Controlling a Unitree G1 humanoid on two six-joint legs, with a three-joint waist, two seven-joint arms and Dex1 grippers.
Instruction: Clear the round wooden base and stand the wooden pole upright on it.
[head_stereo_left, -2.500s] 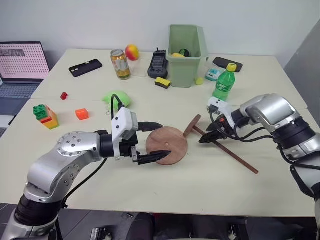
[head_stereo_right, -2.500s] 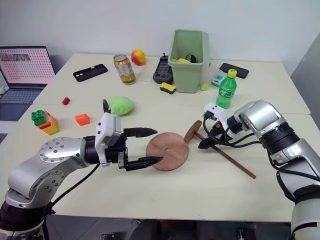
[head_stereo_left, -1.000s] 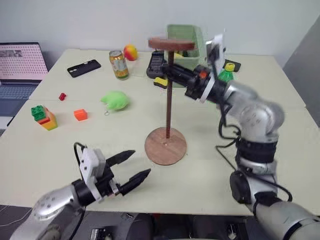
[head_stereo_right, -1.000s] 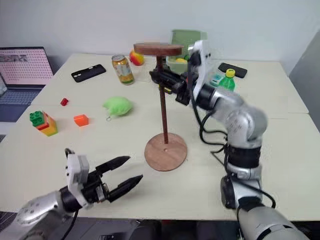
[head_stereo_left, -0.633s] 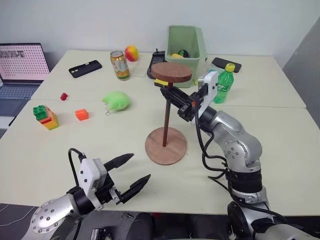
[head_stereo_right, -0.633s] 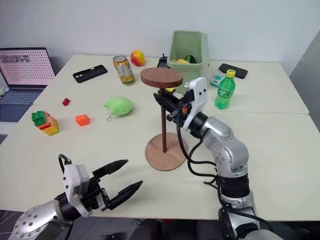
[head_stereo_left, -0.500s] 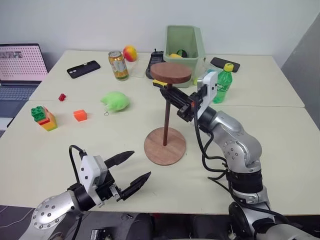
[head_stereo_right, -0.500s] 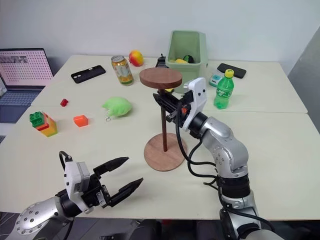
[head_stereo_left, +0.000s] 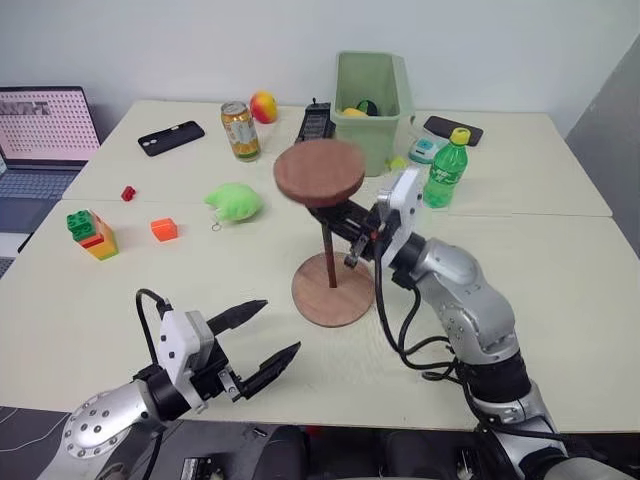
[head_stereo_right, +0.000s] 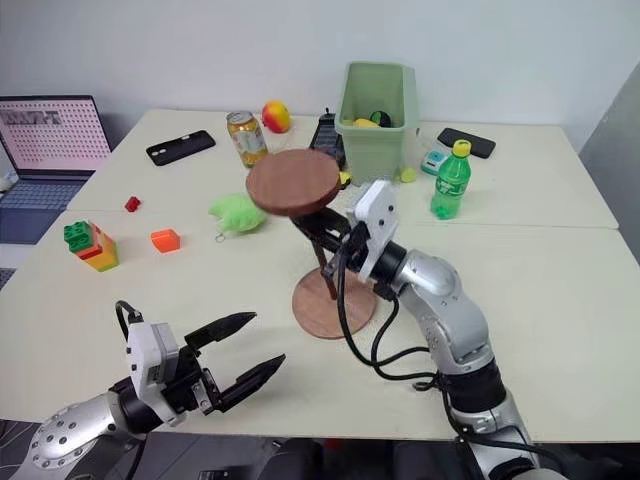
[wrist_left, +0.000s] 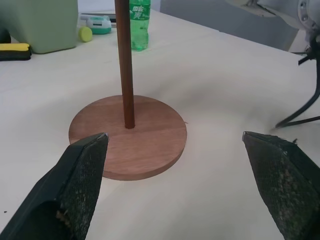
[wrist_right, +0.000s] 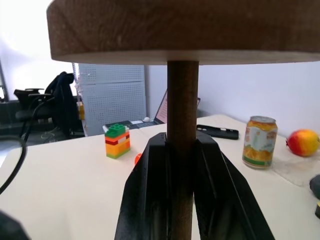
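The round wooden base lies flat at the middle of the table. The wooden pole rests its lower end at the base's centre hole and leans left, so its top disc is tilted. My right gripper is shut on the pole just below that disc; the right wrist view shows both fingers pressed against the rod. Near the table's front edge, my left gripper is open and holds nothing, a short way in front of the base.
A green bin, a green bottle, a can, a fruit and phones stand at the back. A green lump, toy blocks and a laptop are on the left.
My right gripper has risen and drawn nearer with the pole. The pole now leans left with its disc tilted, lower end still on the base. The left gripper has drawn back and stayed open.
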